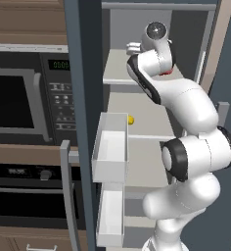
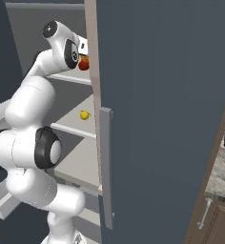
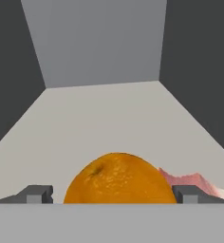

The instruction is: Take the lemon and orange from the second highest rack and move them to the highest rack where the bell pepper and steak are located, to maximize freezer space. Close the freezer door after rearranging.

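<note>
The orange (image 3: 118, 180) sits between my two finger tips (image 3: 35, 193) in the hand view, low over the floor of the highest rack (image 3: 109, 118). My gripper (image 3: 112, 193) is open, with the jaws spread wide around the fruit. The pink steak (image 3: 192, 182) lies just behind the orange to its right. A red bell pepper (image 2: 84, 63) peeks out beside my wrist on that same rack. The small yellow lemon (image 1: 130, 119) (image 2: 85, 115) rests on the second highest rack (image 1: 147, 117), below my arm. The freezer door (image 2: 162, 109) stands open.
Two white door bins (image 1: 110, 147) hang on the open left door, close to my elbow. A microwave (image 1: 19, 98) and an oven (image 1: 24, 196) fill the wall at the left. The rack's grey back wall (image 3: 99, 42) lies straight ahead.
</note>
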